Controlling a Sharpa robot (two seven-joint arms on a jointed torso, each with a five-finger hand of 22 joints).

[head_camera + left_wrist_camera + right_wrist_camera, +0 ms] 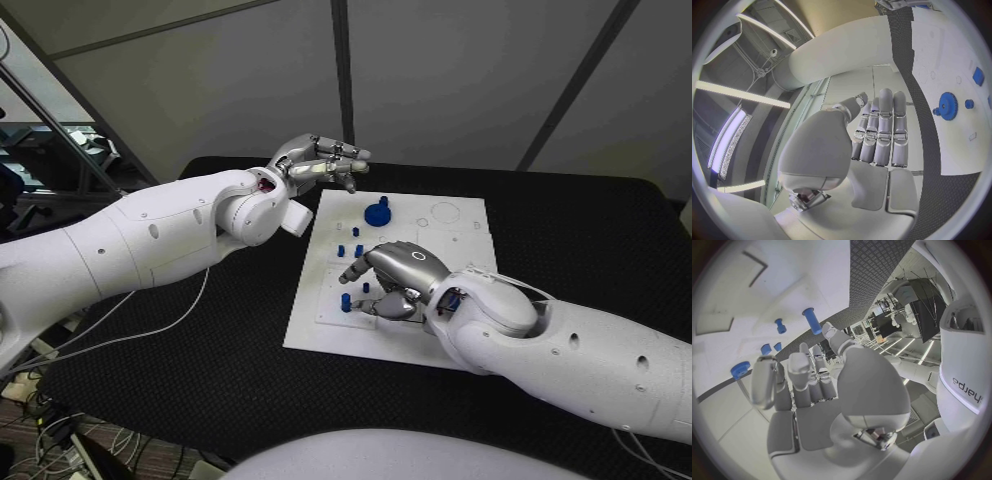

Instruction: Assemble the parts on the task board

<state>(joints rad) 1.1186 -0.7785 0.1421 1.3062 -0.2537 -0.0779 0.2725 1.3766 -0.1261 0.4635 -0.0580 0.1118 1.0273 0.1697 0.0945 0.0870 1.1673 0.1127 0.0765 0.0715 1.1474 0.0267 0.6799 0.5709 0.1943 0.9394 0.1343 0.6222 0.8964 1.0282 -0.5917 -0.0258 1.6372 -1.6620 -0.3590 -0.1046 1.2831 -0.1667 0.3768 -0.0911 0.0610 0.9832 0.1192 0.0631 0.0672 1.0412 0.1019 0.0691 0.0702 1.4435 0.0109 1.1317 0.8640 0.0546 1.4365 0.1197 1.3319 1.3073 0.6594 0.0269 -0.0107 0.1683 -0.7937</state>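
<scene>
The left arm [130,240] is seen coming in from the left of the head view, its hand [320,160] raised above the table's [577,230] far edge, just off the board's [447,240] far-left corner. Nothing is held in it: in the left wrist view the fingers [882,130] are stretched out side by side, the thumb laid close against them, and the palm is bare. Beyond those fingers in that view, a blue gear [947,105] is seen on the board with a small blue peg [969,104] beside it and a blue block [978,76] farther off. In the head view the gear [378,212] sits near the board's far-left part, next to faint round recesses [441,213] in the white plate. Down the board's left side, small blue pegs [349,250] are seen standing — one pair near the middle, more nearer the front edge. The right hand [392,272] is lowered over the middle of the board, knuckles up, fingers bent down toward the pegs at the front left. In the right wrist view its fingers [798,375] are curled loosely with gaps between them, and several pegs [812,320] are seen standing on the plate just past the fingertips — whether any peg is touched or pinched cannot be told. The right arm [577,350] runs off to the lower right.
</scene>
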